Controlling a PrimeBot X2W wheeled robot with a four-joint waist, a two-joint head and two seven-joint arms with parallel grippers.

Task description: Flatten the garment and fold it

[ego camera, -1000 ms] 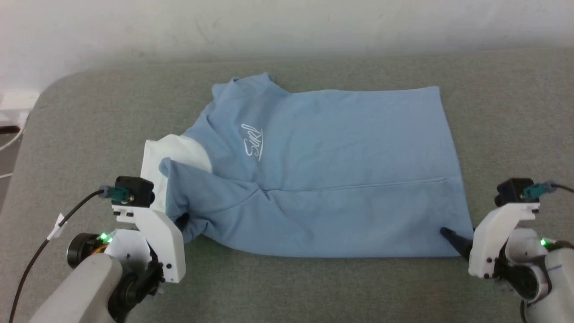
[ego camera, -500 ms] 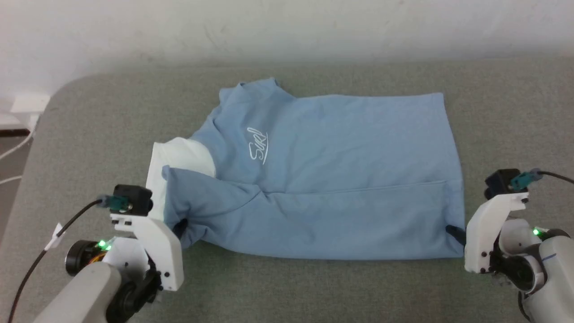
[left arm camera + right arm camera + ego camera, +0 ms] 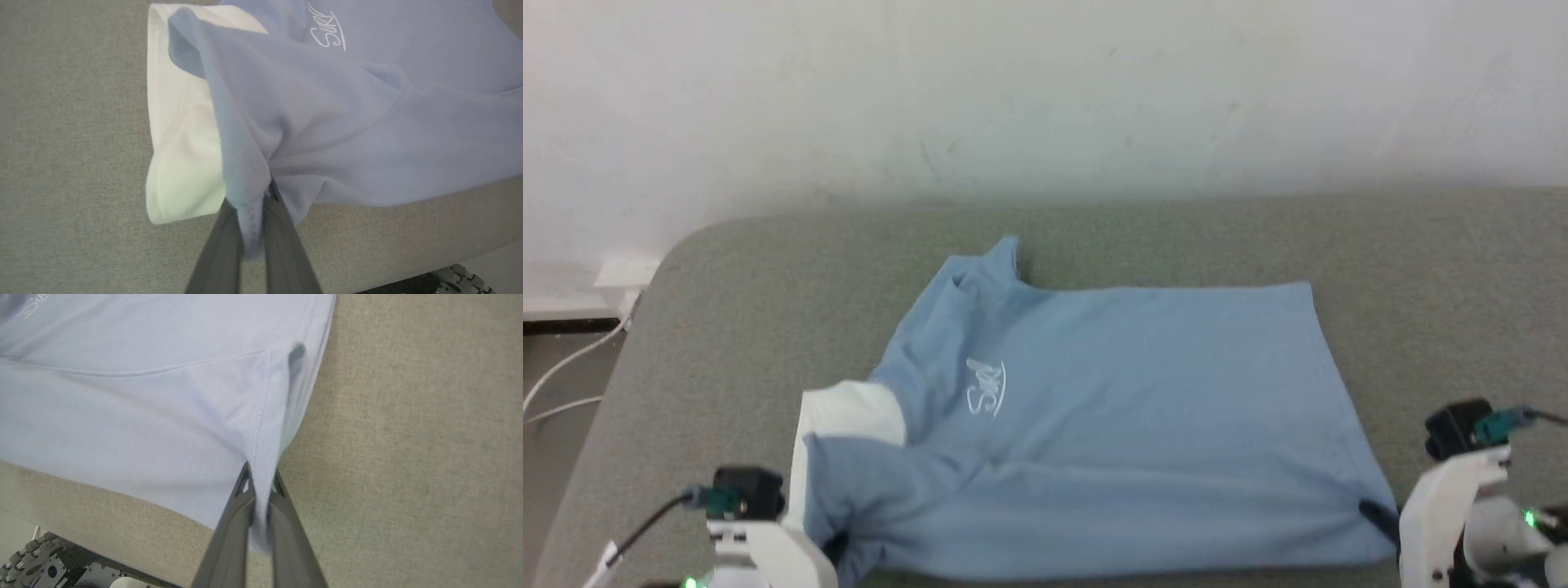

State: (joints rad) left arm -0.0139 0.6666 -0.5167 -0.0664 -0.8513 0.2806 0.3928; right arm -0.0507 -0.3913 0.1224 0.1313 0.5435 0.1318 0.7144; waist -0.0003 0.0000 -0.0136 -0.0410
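The light blue garment (image 3: 1111, 425) lies spread across the grey table (image 3: 727, 327), collar end to the left, with white lettering (image 3: 986, 388) on the chest and a white fabric section (image 3: 849, 412) showing at the left. My left gripper (image 3: 837, 545) is shut on the bunched near-left corner, and the blue knit (image 3: 367, 122) is pinched between its fingers in the left wrist view, where the left gripper (image 3: 250, 196) meets the cloth beside the white part (image 3: 179, 134). My right gripper (image 3: 1376, 514) is shut on the near-right hem corner; the right gripper (image 3: 261, 471) grips a fold of the garment (image 3: 122, 396).
A pale wall stands behind the table, and the table's far-left corner is rounded. White cables (image 3: 564, 384) lie on the floor at the left. My wheeled base (image 3: 28, 559) shows below the table's front edge. Bare grey surface (image 3: 408, 437) lies right of the garment.
The head camera has moved, so the whole scene sits lower and more wall shows. My left gripper keeps hold of its corner and my right gripper has closed on its own, both now at the bottom edge. The garment's near edge looks more stretched.
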